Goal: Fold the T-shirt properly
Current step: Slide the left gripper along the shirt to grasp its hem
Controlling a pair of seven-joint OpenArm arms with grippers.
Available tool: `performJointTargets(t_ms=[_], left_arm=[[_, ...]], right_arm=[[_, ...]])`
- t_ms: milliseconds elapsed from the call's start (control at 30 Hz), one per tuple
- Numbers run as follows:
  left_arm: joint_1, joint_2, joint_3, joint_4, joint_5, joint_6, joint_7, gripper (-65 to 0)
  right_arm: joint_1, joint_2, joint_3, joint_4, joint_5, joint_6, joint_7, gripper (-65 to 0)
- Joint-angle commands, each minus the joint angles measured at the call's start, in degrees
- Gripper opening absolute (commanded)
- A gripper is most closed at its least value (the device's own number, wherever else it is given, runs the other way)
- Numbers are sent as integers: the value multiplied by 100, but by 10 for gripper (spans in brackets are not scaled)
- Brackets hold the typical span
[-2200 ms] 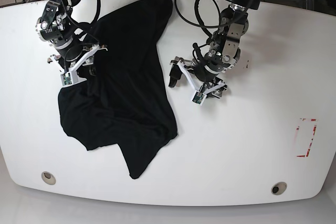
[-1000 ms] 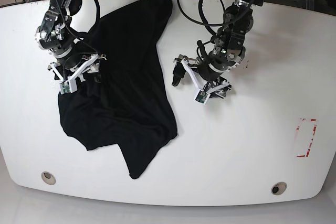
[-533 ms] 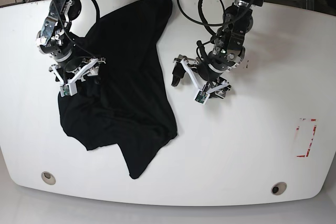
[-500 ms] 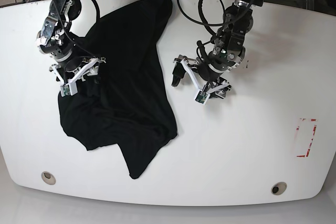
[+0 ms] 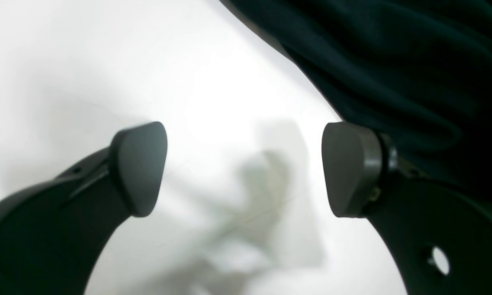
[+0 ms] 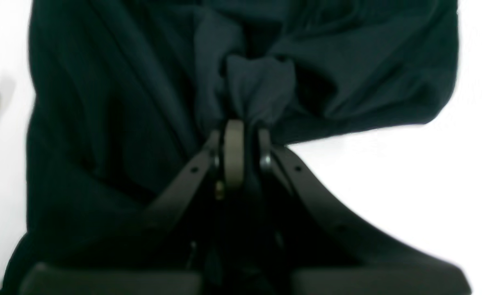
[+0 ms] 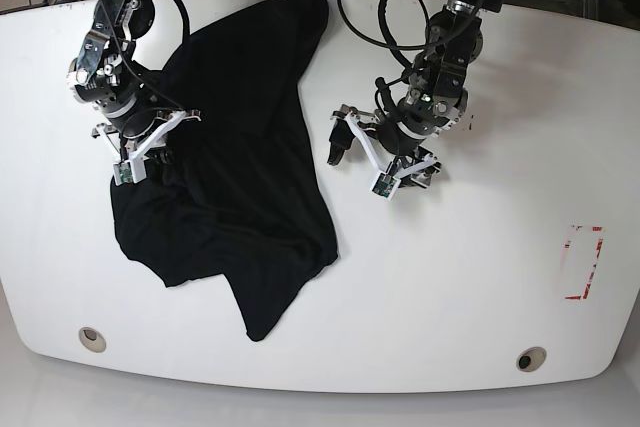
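Note:
The black T-shirt (image 7: 245, 157) lies crumpled across the left half of the white table (image 7: 450, 277), running from the back edge to a point near the front. My right gripper (image 7: 165, 147) sits on its left edge, and the right wrist view shows that right gripper (image 6: 238, 127) shut on a bunched fold of the T-shirt (image 6: 258, 82). My left gripper (image 7: 338, 135) hovers over bare table just right of the cloth. In the left wrist view the left gripper (image 5: 244, 168) stands wide open with nothing between its pads, and the T-shirt (image 5: 393, 61) edge lies beyond its right finger.
A red-outlined rectangle (image 7: 582, 262) is marked near the table's right edge. Two round holes (image 7: 92, 337) (image 7: 531, 358) sit near the front corners. Cables hang behind the arms at the back edge.
My right gripper has closed from open onto a fold of the T-shirt. The left arm has stayed where it was, still open.

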Motion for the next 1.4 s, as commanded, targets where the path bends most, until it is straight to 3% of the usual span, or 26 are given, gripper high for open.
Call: performJointTargets(t_ms=[0,133,300,400,633,733,967,1367], left_arm=[[-173,54,3,146,-54,-19,-129,-97],[-269,54,3,137,-186,-28,-129,-96],[-709,36,3,-12,-801,-19,-129,-68],[-1052,36,3,-417,-1091,7,-129,-39],[-1860,133,47,-1665,-1443,-2,-155,-36],[-2142,265,38,-2166,-1443,-2,-190,-36],[-2740,476,55,-3414,-1443,-19,-832,-35],[-3197,862,55,-4487,-1443,-151,-1157,-36]], right_arm=[[-38,65,18,383,73,23,121,-645],[-134,47,9,708,73,5,112,-647],[-266,29,-9,901,73,5,112,-647],[-301,29,-18,910,99,5,112,-647],[-319,21,-18,910,117,32,112,-647],[-345,21,-18,910,125,32,112,-647],[-363,21,-26,910,125,32,129,-647],[-354,-129,-26,1042,125,40,147,-647]])
